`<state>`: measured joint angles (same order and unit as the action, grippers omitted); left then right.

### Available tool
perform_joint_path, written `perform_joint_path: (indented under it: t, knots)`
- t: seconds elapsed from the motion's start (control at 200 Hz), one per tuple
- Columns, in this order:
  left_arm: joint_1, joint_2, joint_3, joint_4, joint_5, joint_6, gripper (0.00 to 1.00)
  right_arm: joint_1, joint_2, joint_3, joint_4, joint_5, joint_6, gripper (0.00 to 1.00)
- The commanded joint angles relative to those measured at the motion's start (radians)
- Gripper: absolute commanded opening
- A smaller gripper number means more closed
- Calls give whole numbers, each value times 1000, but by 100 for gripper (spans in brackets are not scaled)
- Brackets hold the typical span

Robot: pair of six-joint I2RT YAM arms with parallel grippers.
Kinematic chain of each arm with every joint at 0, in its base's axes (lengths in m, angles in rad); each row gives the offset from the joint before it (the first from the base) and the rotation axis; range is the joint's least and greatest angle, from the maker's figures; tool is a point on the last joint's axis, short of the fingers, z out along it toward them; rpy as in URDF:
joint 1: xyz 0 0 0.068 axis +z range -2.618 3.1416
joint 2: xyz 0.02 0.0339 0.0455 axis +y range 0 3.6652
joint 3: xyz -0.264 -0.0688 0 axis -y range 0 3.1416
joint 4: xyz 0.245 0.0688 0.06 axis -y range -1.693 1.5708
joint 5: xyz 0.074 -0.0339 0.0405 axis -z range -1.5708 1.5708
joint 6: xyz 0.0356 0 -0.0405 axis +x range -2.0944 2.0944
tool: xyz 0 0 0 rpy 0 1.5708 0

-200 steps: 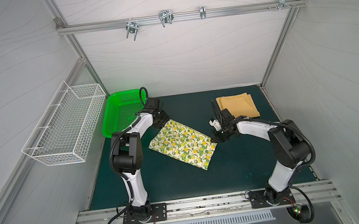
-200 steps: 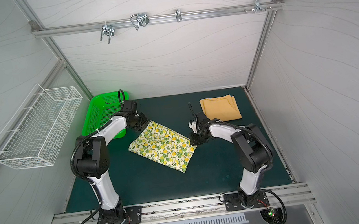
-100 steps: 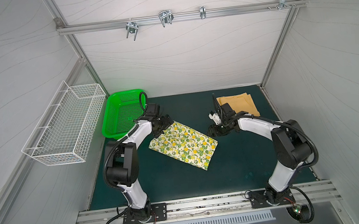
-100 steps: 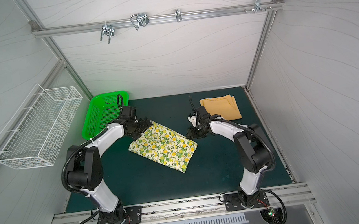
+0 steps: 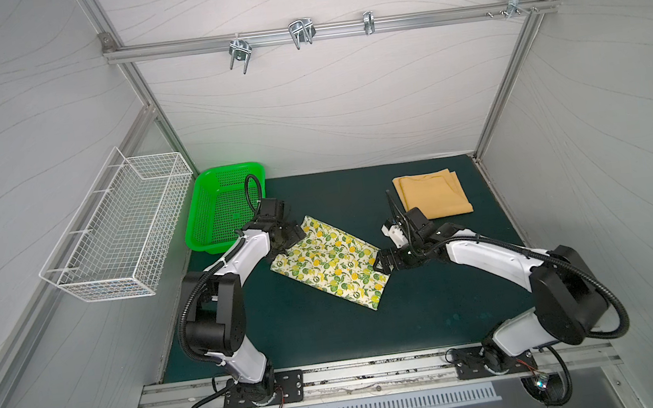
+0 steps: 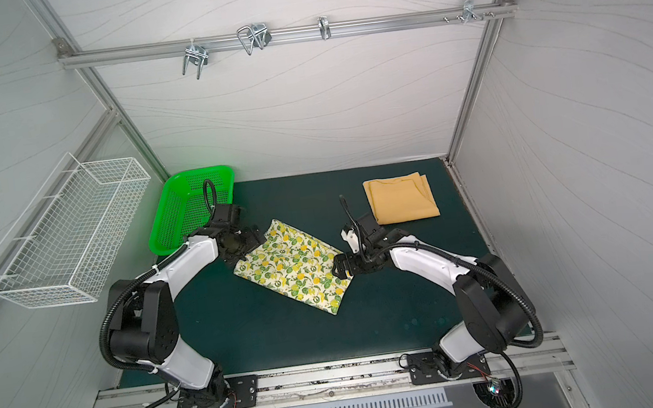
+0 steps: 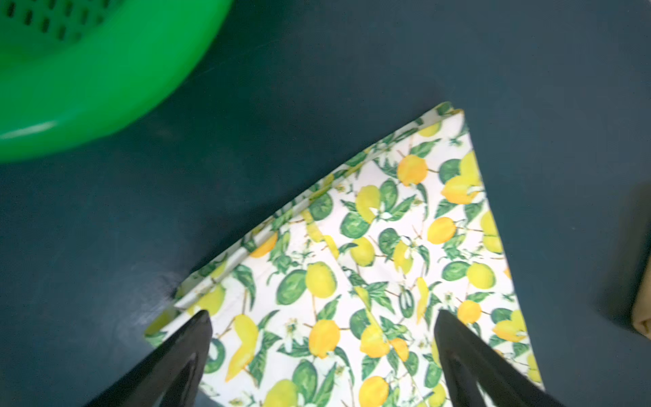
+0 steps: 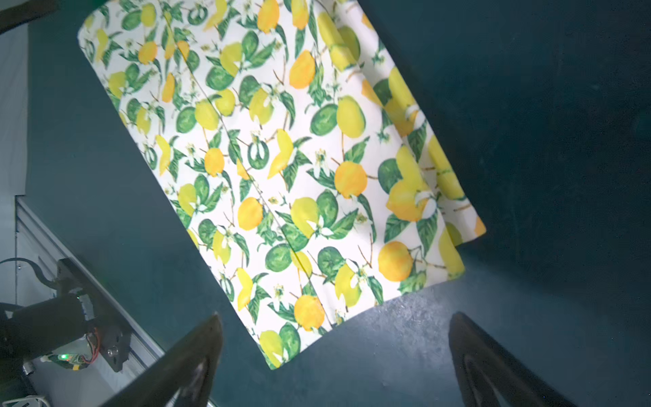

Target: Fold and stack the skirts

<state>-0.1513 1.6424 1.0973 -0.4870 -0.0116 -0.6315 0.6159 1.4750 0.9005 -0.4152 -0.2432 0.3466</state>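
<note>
The lemon-print skirt (image 5: pixel 329 263) (image 6: pixel 292 265) lies folded flat as a slanted rectangle in the middle of the dark green mat. The mustard-yellow skirt (image 5: pixel 432 195) (image 6: pixel 401 198) lies folded at the back right, apart from it. My left gripper (image 5: pixel 292 234) (image 7: pixel 322 317) is open over the lemon skirt's (image 7: pixel 370 264) far-left corner, its fingers spread above the cloth and holding nothing. My right gripper (image 5: pixel 380 266) (image 8: pixel 336 319) is open over the skirt's (image 8: pixel 281 158) right edge, with cloth and bare mat below its fingers.
A green plastic basket (image 5: pixel 225 208) (image 6: pixel 191 208) (image 7: pixel 88 70) stands at the back left, just behind my left wrist. A white wire basket (image 5: pixel 118 228) hangs on the left wall. White walls close in the mat (image 5: pixel 413 320) at the back and on both sides.
Both grippers have opened and let go of the lemon-print skirt, which now lies flat. My right gripper has shifted a little toward the front along the skirt's right edge.
</note>
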Motion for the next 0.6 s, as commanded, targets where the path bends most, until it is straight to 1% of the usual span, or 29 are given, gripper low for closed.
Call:
perform_joint_path:
  t: [0.0,0.415,0.595]
  knots:
    - [16,16,-28,33,-32,0,99,4,24,-5,37,10,31,99]
    - [24,91,-124,126,-30,-35,99,-23,161,31,105,-15,46,99]
    - [24,79,-177,161,-26,-53,99,-49,205,56,119,-33,48,99]
